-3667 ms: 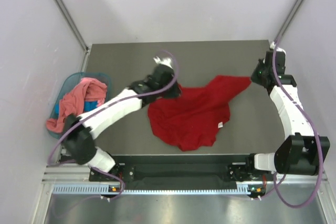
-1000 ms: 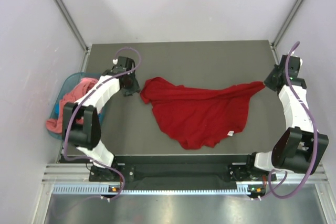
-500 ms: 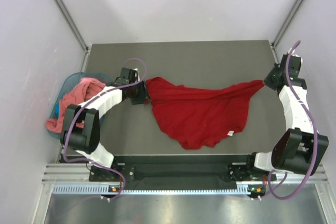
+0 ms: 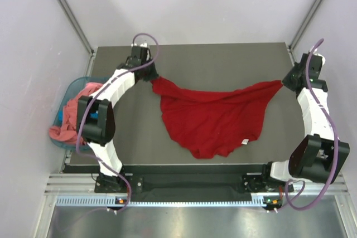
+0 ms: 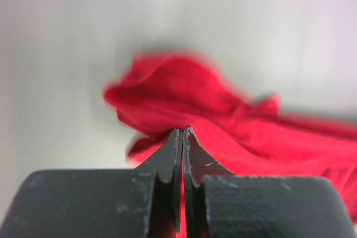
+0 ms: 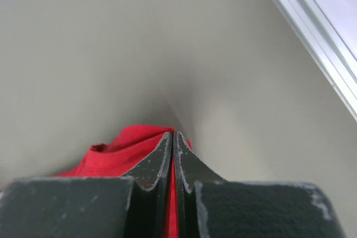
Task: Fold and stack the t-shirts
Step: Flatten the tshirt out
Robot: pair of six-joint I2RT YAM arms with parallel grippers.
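Spreading the red t-shirt (image 4: 215,118) flat asks for an even, low outward pull from both ends. The left gripper (image 5: 182,131) has its jaws pressed together on a bunched corner just past their tips. The cloth hangs slack between the pinches. The right gripper (image 6: 173,135) nips the opposite corner likewise. Whether these corners are sleeve or hem is unclear.

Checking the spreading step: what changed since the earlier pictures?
The left pincer moved left along the red t-shirt, shut on its left corner and drew it farther back. The right pincer kept its corner; the pink t-shirt stayed in the basket.
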